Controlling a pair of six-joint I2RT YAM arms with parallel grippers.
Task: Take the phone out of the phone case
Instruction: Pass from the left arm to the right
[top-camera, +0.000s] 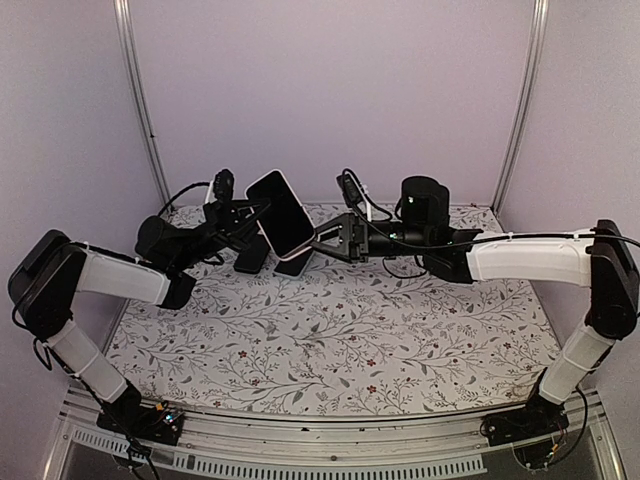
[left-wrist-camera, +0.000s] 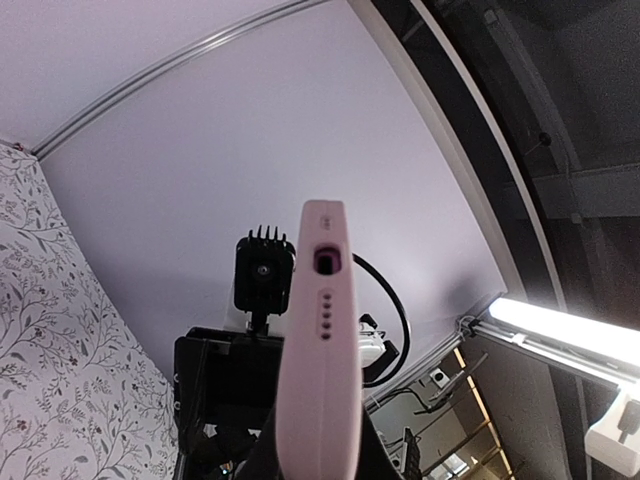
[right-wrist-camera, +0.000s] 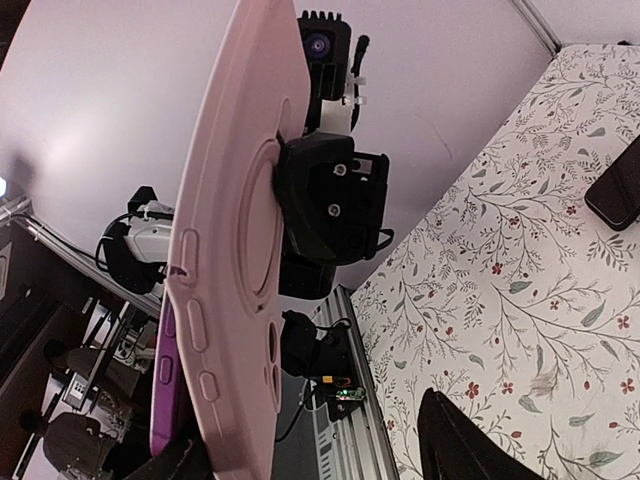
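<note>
Pink case (right-wrist-camera: 235, 200), phone (top-camera: 280, 212) partly out, aloft, long axis steeply tilted; clamped from case's left by left hand (top-camera: 248, 214); right hand (top-camera: 325, 242) just right of case, fingers (right-wrist-camera: 455, 445) apart at its lower end.

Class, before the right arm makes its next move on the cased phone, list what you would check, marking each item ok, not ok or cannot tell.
1. Clamp of the left gripper on the pink case: ok.
2. The phone, partly in its case, held up off the table: ok.
3. The right gripper open and straddling the pink case: ok.
4. Contact of the right gripper with the pink case: cannot tell.
5. The phone free of the pink case: not ok, it sits partly inside.
</note>
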